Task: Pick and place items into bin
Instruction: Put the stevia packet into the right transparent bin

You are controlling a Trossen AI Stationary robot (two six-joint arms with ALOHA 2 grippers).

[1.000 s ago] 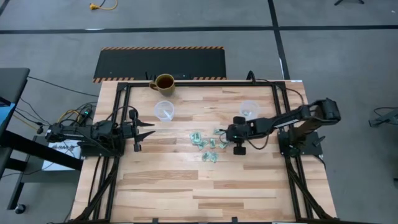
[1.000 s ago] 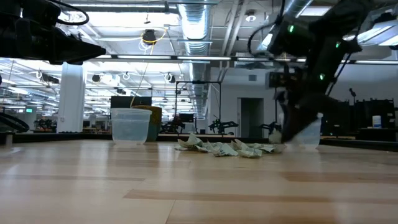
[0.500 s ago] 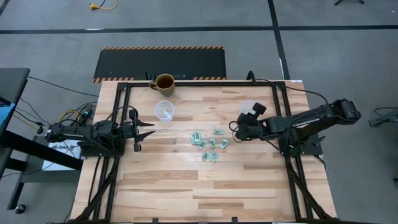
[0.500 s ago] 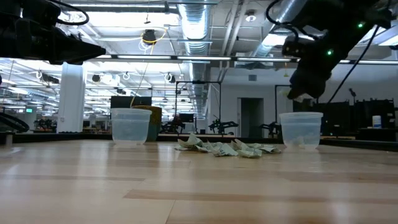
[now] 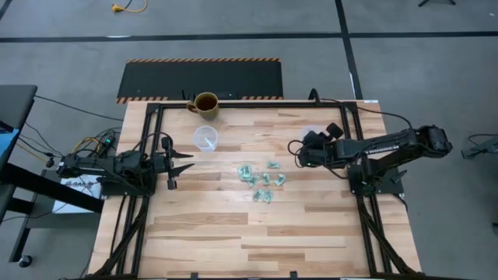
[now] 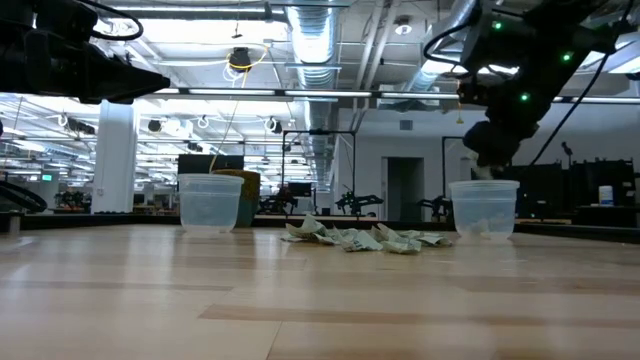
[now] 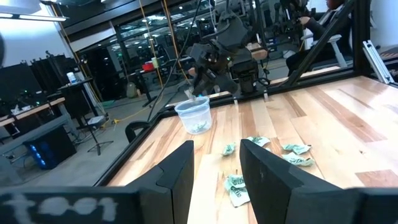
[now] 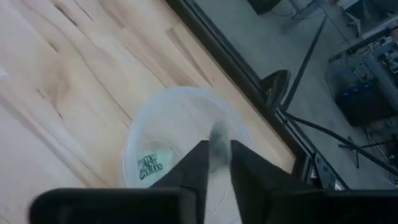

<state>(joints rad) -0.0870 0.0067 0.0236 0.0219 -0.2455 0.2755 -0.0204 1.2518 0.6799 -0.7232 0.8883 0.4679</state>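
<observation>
From the high view, the right hand (image 5: 308, 148) is parked right over the clear cup (image 5: 311, 133) near the desk's (image 5: 210, 233) far right edge. The loose items (image 5: 261, 178) sit in a small cluster well short of that cup, toward the desk's middle. The left hand (image 5: 180, 162) just waits far on the other side of the cluster, fingers spread with nothing in them.

In the low view, the right hand (image 6: 487, 160) hangs just above the cup (image 6: 484, 208), with the pile (image 6: 360, 238) lying beside the cup on the wood.

In the left wrist view, same story from across the desk: the cup (image 7: 194, 115) already has something greenish in its bottom.

The right wrist view looks straight down into the cup (image 8: 180, 146), where one wrapped piece (image 8: 148, 167) lies. The fingers (image 8: 198, 165) look pinched on a small greyish scrap, though it's blurry.

So I'd call this the drop step. The right hand is already opening over the cup, and the next move should be heading back to the pile for another piece.
</observation>
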